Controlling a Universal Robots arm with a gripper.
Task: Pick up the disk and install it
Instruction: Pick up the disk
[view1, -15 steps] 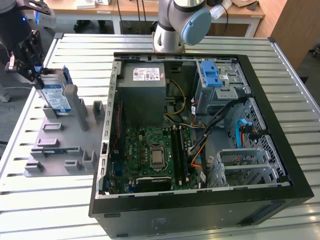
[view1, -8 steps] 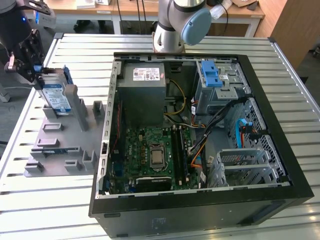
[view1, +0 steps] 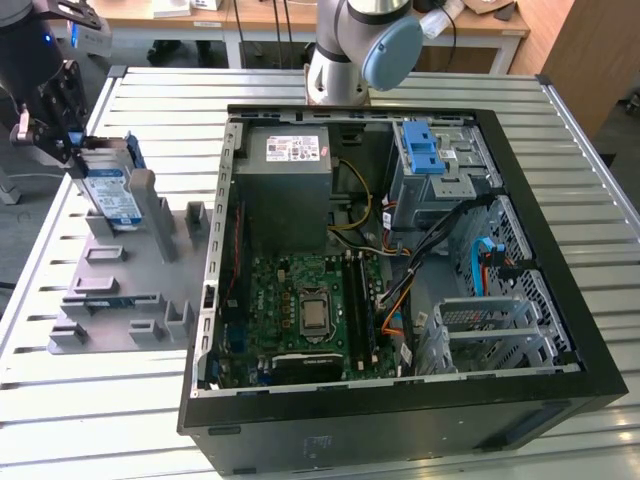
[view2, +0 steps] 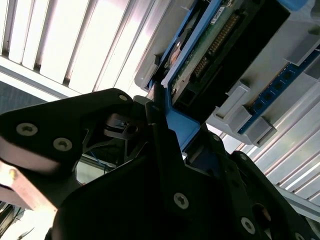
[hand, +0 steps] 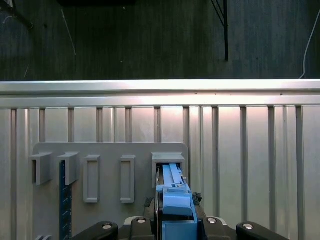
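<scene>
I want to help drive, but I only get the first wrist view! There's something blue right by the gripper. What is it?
Observer: In the exterior view it is the frame of the disk, a silver drive with a blue-and-white label. The gripper is closed on its edge.
Operator: What's on its other side?
Observer: The second wrist view shows a green circuit board on one face.
Operator: Where could it go?
Observer: I can't say, but an open computer case lies on the exterior view's right of the grey holder plate. Inside it is a grey cage with a blue latch.
</scene>
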